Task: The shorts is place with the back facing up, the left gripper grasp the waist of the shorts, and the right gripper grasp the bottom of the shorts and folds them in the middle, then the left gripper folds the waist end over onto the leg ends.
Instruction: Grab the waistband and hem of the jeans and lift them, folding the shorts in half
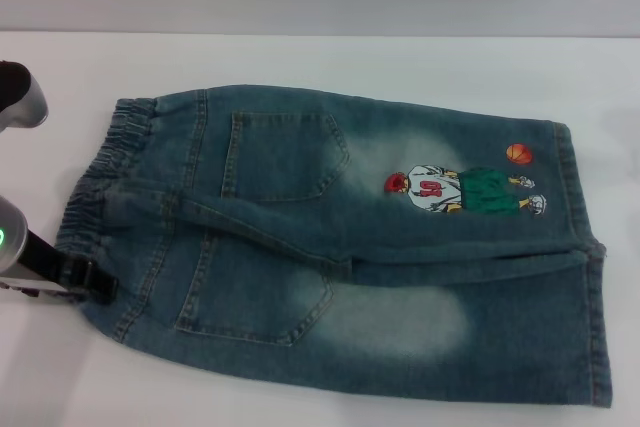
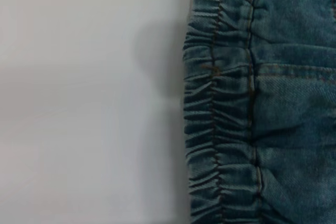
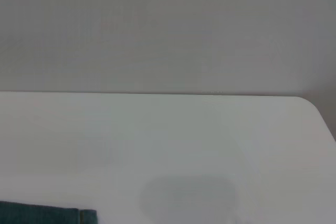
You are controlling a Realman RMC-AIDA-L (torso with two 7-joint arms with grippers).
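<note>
The shorts (image 1: 340,237) lie flat, back up, across the white counter (image 1: 300,57), faded denim with two patch pockets, the waist of the shorts (image 1: 100,182) at left and the bottom of the shorts (image 1: 580,247) at right. First step, judged: the left hand (image 1: 85,282) sits at the near waist corner, finger spread indiscernible, and must clamp the band; the right hand is out of view.

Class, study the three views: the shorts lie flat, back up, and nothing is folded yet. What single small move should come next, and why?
Probably the left gripper should close in on the waist of the shorts and grasp it. The shorts lie spread flat on the white table, and that gripper sits at the waist's near corner. The right gripper is out of view; its camera shows only a hem corner.
</note>
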